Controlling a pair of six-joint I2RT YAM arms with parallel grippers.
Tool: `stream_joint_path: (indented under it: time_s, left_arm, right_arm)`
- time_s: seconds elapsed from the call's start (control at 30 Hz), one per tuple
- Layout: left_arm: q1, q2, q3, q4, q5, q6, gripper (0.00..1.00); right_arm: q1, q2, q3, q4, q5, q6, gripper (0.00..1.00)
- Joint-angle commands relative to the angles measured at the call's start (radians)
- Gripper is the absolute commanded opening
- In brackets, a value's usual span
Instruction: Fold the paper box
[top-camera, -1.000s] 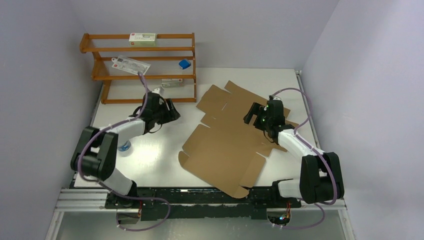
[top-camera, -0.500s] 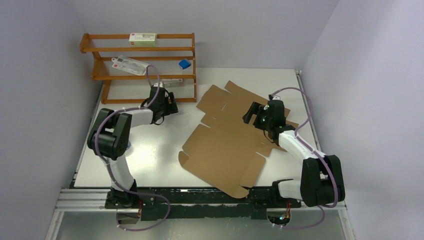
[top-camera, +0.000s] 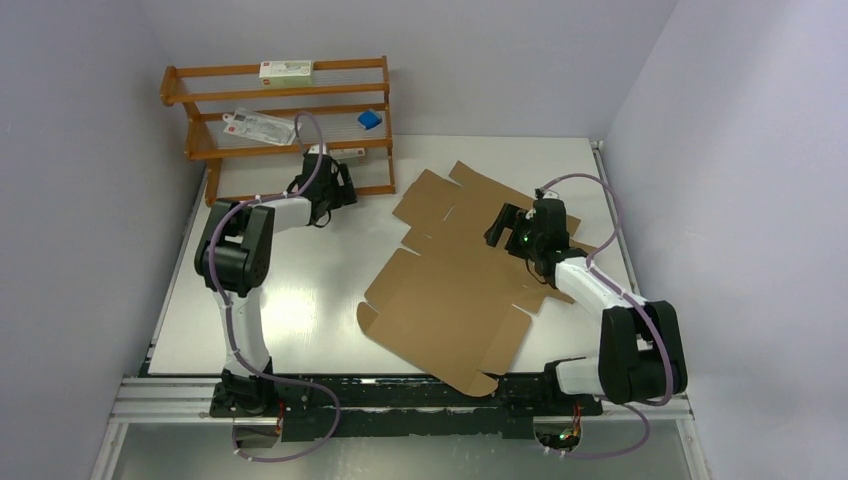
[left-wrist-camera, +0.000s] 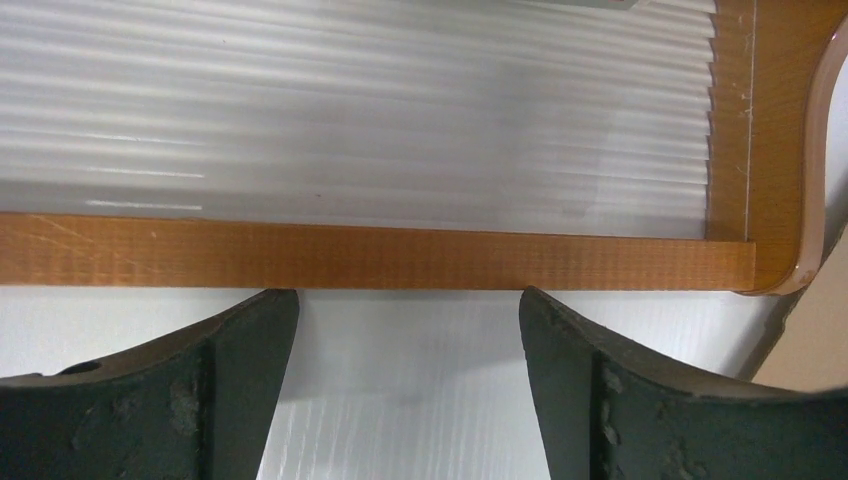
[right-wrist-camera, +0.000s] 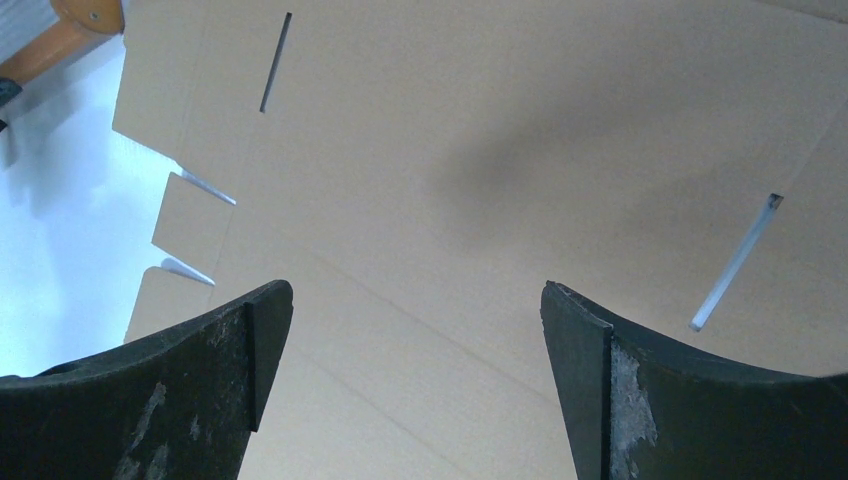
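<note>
The paper box (top-camera: 455, 290) lies flat and unfolded, the right hand (top-camera: 497, 228) open and empty above it and the left hand (top-camera: 340, 188) open at the rack (left-wrist-camera: 400, 255), so the next move probably calls for lifting a flap.

No text can be read anywhere. A white carton (top-camera: 286, 70) on the top shelf of the rack (top-camera: 340, 65) carries a small red mark at its left end and faint grey print, too small to make out. A white packet (top-camera: 261, 126) on the shelf below, toward the left end, also bears a red mark and illegible print.
</note>
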Motion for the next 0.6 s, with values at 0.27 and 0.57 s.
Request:
stream_joint_path:
  time_s: [0.27,0.57]
  left_arm:
    - [0.058,0.136,0.195,-0.097,0.119,0.052,0.97]
    - [-0.022,-0.061,-0.065,0.073,0.37,-0.067,0.97]
  right_arm:
    - [0.0,0.132,0.166,0.053,0.085,-0.004,1.0]
    - [0.001,0.203,0.185,0.092,0.044,0.002,1.0]
